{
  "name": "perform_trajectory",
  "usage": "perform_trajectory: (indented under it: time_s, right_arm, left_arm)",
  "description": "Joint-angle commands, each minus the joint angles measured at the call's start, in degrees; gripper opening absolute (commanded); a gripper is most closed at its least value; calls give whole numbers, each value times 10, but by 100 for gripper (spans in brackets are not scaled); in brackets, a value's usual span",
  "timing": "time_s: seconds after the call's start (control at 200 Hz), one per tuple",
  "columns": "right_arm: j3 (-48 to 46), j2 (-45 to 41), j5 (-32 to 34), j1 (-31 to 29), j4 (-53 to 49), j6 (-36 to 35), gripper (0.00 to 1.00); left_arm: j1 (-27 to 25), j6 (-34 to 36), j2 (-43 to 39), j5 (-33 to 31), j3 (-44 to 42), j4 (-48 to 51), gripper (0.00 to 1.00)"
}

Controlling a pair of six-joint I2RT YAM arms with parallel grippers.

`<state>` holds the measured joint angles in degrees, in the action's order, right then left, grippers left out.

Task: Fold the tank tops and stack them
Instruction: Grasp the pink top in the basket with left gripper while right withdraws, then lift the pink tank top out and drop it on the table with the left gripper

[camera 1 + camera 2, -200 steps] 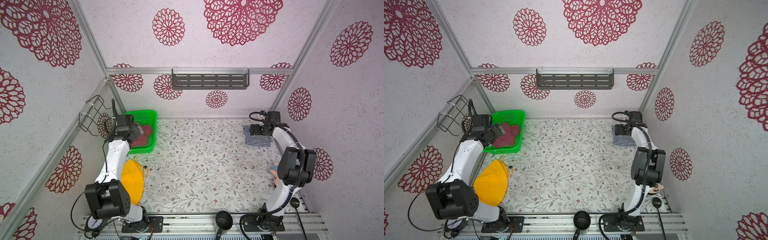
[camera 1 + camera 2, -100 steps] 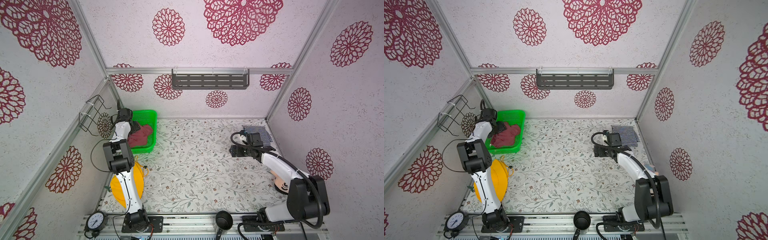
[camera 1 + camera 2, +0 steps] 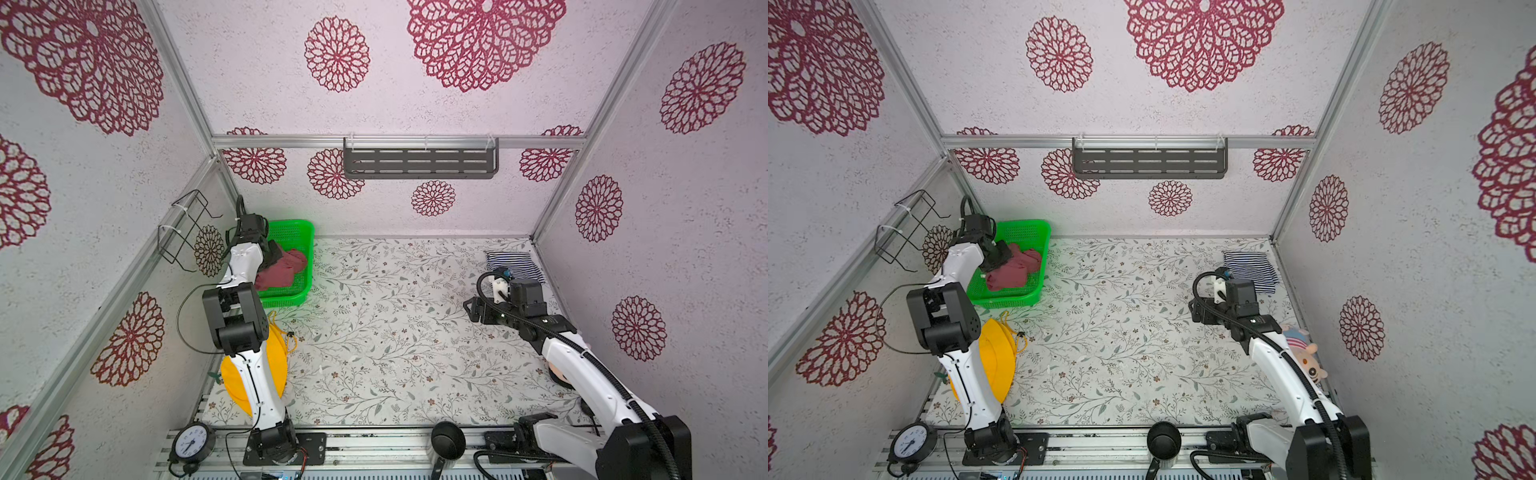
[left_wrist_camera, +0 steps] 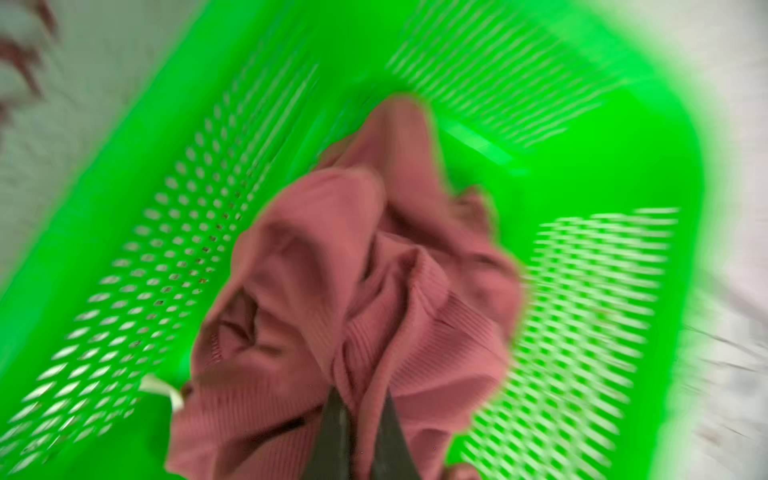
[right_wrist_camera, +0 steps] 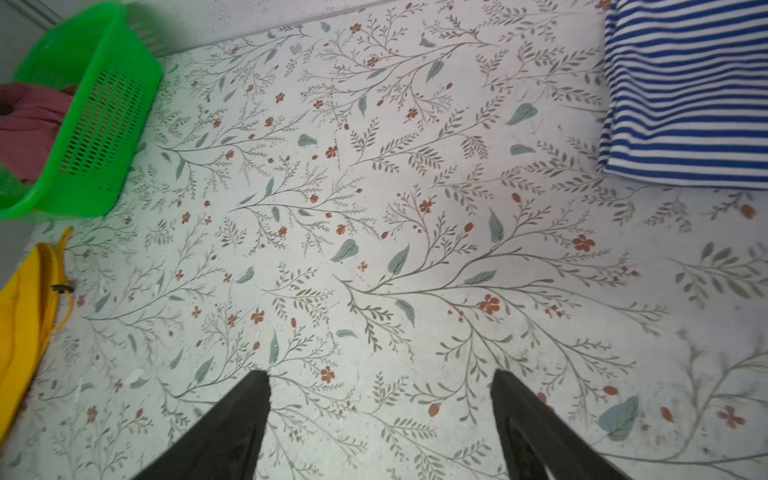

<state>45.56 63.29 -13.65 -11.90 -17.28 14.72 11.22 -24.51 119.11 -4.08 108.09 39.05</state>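
Blurred wrist view: left tool (image 4: pixel 360 395) was clamped on rose-red tank top (image 4: pixel 332 249) inside green basket (image 4: pixel 623 166).
The right tool (image 5: pixel 379 374) stood wide over worktop (image 5: pixel 374 208); striped tank top (image 5: pixel 685 91) lay beyond it, partly cut off.

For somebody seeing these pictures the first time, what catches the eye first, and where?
The bright green basket in the far left corner holds the crumpled rose-red tank top, and the left gripper is shut on it. The striped tank top lies folded in the far right corner; the right gripper hangs open nearby.
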Motion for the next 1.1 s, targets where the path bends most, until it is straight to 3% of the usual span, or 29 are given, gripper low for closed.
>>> perform_trajectory:
  time_s: [0.0,0.255,0.45,0.57,0.671,0.721,0.791,0.866,0.961,1.031,1.096]
  right_arm:
    - [3,-19,-46,0,35,36,85]
    - [16,-20,-48,10,-3,28,84]
    - [18,4,-83,54,-23,37,84]
    - [9,4,-100,71,-29,42,83]
    - [9,0,-99,72,-42,38,83]
    - [7,0,-98,72,-45,35,83]
    - [5,3,-102,70,-47,33,83]
    - [4,6,-97,55,-53,33,81]
    - [1,13,-78,12,-54,31,80]
    - [-2,23,-53,-24,-50,32,76]
    - [-2,42,-19,-56,-41,35,66]
  left_arm:
    - [-55,31,-147,9,4,-34,0]
    - [-222,23,-292,-14,23,47,0]
    - [-268,-81,-320,184,-76,-35,0]
    - [-268,-120,-309,264,-158,-126,8]
    - [-247,-105,-273,261,-194,-121,25]
    - [-233,-97,-253,251,-220,-135,40]
    - [-213,-87,-222,257,-248,-151,74]
    - [-199,-78,-204,260,-263,-138,91]
    - [-193,-68,-231,217,-297,-134,99]
    - [-190,-68,-267,186,-320,-124,98]
    - [-193,-80,-303,159,-346,-106,94]
